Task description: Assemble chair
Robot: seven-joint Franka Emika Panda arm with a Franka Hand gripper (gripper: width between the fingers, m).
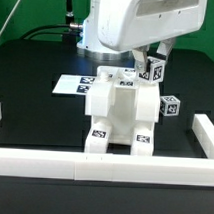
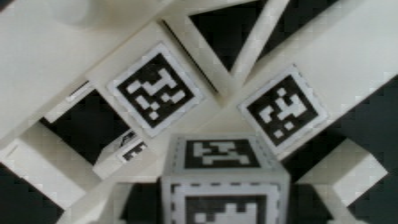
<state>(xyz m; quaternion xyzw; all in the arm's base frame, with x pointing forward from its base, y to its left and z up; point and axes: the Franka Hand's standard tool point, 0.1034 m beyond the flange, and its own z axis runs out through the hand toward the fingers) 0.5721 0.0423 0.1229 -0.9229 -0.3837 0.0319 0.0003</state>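
The fingers of the gripper stand closed on a small tagged white block just above the top of the chair, on the exterior view's right. The chair stands upright on the black table, close to its near edge and just behind the white rail along that edge. The marker board lies flat behind the chair, toward the far edge. Tagged faces of chair parts fill the wrist view.
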